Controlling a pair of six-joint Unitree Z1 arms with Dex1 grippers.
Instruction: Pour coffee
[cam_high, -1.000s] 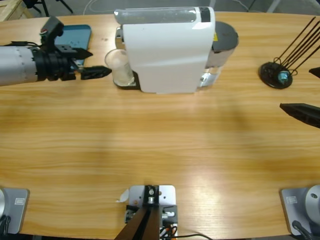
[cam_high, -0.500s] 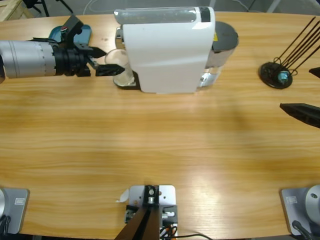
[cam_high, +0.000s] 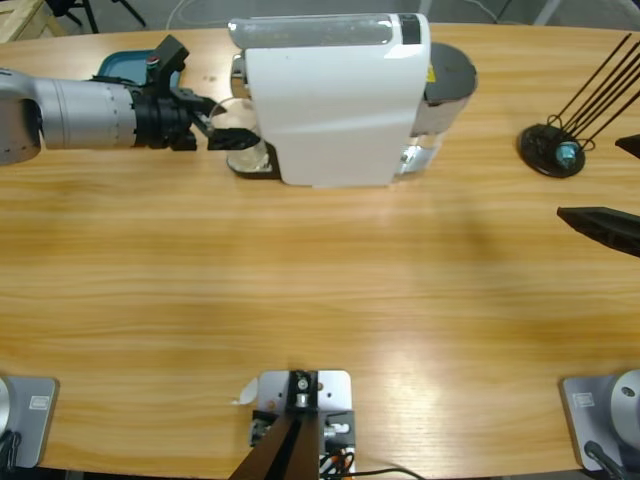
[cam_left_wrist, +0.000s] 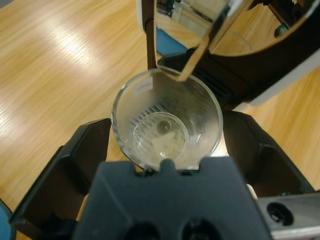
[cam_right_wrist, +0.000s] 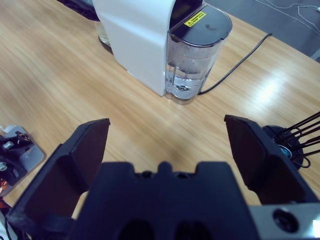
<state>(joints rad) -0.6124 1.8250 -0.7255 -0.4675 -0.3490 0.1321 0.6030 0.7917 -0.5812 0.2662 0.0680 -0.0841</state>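
A clear empty cup (cam_left_wrist: 166, 124) stands on the drip tray under the spout of the white coffee machine (cam_high: 335, 100). My left gripper (cam_high: 232, 122) reaches in from the left, open, with one black jaw on each side of the cup (cam_high: 252, 152). In the left wrist view the cup fills the space between the jaws of that gripper (cam_left_wrist: 167, 122). My right gripper (cam_right_wrist: 167, 130) is open and holds nothing. It hovers at the table's right edge (cam_high: 605, 185), facing the machine (cam_right_wrist: 135, 35) and its water tank (cam_right_wrist: 192, 55).
A black wire stand (cam_high: 552, 150) sits at the back right, close to the right gripper. A blue tray (cam_high: 125, 62) lies behind the left arm. The machine's power cord (cam_right_wrist: 235, 55) trails off behind the tank.
The left arm has moved right towards the machine, and its open jaws now straddle the cup. The right gripper has not moved.
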